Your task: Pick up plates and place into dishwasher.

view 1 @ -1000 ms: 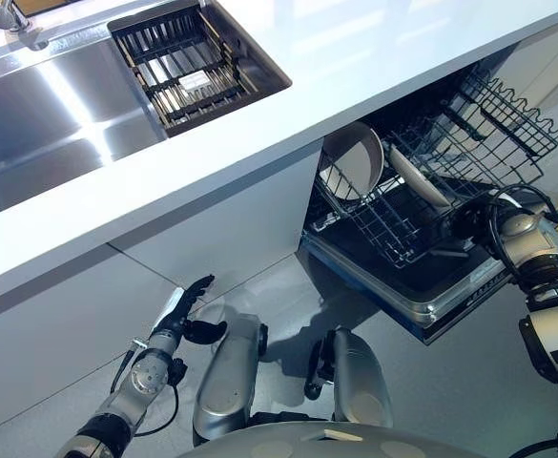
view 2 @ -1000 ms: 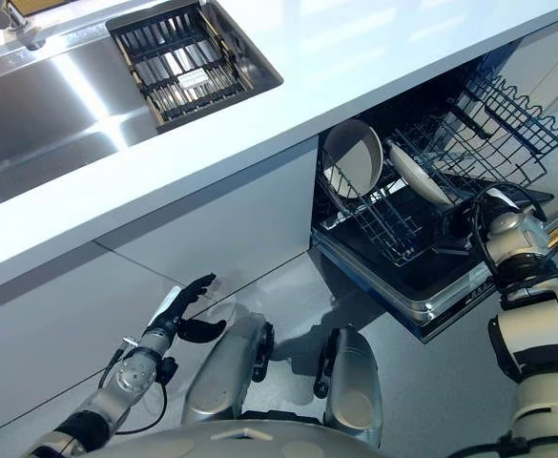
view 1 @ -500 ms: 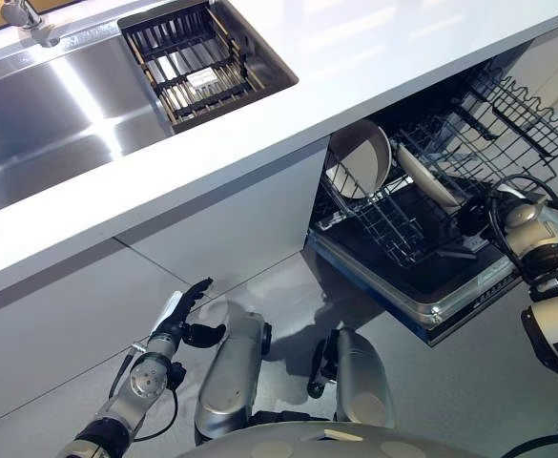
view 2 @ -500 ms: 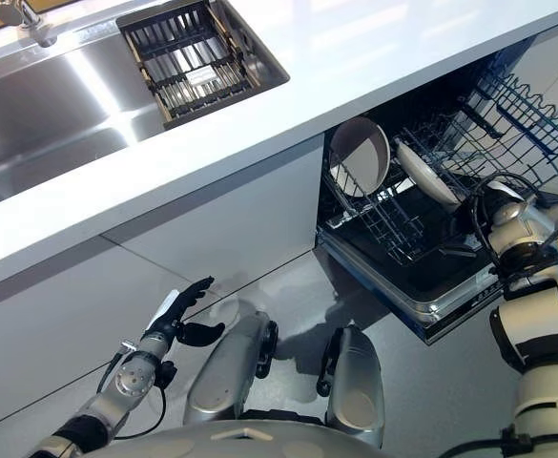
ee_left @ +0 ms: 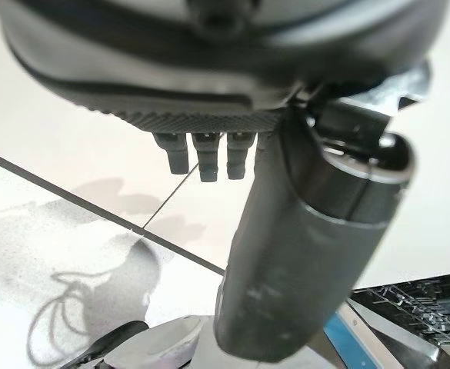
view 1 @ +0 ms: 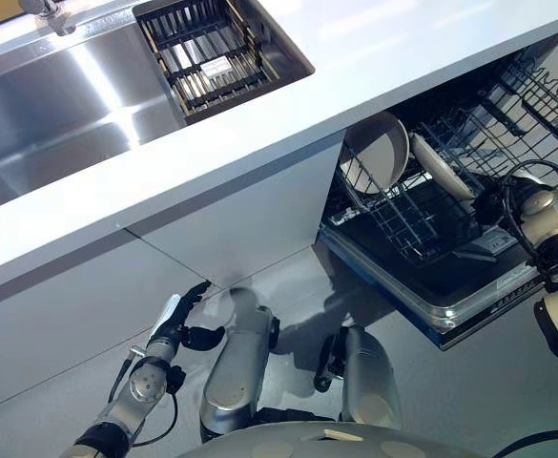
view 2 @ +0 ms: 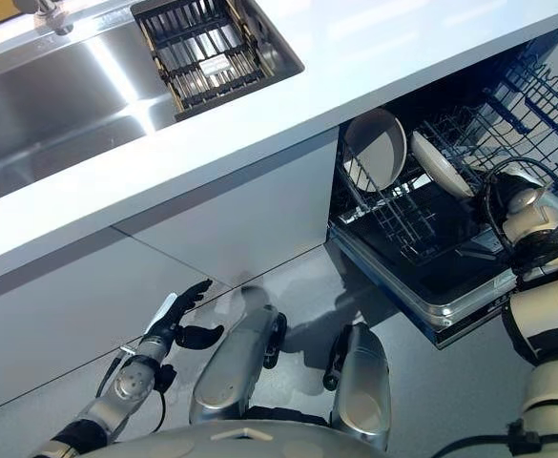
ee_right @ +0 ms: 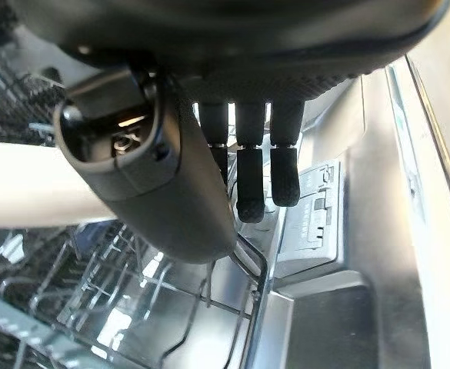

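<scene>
Two white plates stand on edge in the lower rack (view 1: 403, 215) of the open dishwasher (view 1: 450, 305), at about 2 o'clock in the head view: a round plate (view 1: 379, 153) leans at the rack's left end and a second plate (view 1: 441, 167) tilts just beside it, held up by the wire prongs so water can reach both sides. The right hand (ee_right: 251, 169) hangs over the rack by the second plate with straight, loose fingers (ee_right: 285, 165), holding nothing. The left hand (view 1: 178, 320) waits low at 7 o'clock with fingers spread, likely out of the way
</scene>
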Controlling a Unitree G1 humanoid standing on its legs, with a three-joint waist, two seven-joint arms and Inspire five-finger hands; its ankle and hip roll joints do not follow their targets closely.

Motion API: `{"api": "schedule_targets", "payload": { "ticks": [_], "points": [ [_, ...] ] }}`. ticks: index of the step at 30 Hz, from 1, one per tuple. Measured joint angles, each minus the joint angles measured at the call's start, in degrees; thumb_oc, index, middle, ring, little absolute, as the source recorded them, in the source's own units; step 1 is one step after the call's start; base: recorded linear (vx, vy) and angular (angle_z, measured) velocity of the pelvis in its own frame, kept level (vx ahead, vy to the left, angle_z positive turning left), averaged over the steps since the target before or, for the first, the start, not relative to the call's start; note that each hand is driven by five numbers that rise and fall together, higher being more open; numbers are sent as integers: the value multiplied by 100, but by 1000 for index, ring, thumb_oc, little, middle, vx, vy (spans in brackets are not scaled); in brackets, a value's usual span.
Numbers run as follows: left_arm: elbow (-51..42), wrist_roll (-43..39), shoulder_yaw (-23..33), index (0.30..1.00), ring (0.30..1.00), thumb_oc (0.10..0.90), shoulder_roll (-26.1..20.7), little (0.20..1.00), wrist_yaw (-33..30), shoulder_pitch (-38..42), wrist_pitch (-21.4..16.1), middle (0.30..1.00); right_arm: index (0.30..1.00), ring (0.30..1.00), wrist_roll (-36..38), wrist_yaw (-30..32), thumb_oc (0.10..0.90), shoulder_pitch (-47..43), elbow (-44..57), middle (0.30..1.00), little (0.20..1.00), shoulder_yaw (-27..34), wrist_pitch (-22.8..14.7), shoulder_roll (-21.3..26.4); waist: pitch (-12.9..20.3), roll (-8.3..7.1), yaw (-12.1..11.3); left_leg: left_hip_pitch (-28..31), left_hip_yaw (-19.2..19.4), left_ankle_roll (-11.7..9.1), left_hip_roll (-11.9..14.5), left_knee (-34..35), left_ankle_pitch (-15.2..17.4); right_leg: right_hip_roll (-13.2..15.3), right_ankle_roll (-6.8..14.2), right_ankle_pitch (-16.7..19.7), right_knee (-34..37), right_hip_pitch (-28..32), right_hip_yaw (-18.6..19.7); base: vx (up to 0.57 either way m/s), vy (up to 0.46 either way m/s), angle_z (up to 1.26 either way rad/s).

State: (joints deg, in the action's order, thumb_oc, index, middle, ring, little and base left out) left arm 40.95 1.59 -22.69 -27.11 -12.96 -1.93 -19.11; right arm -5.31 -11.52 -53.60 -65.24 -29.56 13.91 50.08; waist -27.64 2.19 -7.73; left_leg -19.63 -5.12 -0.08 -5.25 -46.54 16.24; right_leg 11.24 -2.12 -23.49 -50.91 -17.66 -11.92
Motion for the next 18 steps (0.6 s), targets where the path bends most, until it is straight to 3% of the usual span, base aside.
{"api": "schedule_targets", "payload": {
  "ticks": [6,10,18],
  "points": [
    [-199,0,-1,900,900,800,-1,900,-46,-48,-1,900,300,300,768,735,100,481,409,300,200,472,-499,2,-30,0,108,-5,15,0,9,0,0,-15,-14,8,-1,-17,13,0,-2,-1],
    [-199,-1,0,900,900,800,-3,900,-163,1,-19,900,300,300,1108,1253,100,638,911,300,200,730,-830,-78,-224,22,200,-12,29,-12,22,-1,-16,-32,-48,28,-21,-67,32,7,-14,-4],
    [-196,-1,-3,900,900,800,-3,900,-211,17,-200,900,300,300,1384,1460,100,778,1927,300,200,881,-1493,-656,-280,69,117,-74,31,-15,33,8,-17,-64,-52,32,-13,-135,31,0,-2,0]
  ]
}}
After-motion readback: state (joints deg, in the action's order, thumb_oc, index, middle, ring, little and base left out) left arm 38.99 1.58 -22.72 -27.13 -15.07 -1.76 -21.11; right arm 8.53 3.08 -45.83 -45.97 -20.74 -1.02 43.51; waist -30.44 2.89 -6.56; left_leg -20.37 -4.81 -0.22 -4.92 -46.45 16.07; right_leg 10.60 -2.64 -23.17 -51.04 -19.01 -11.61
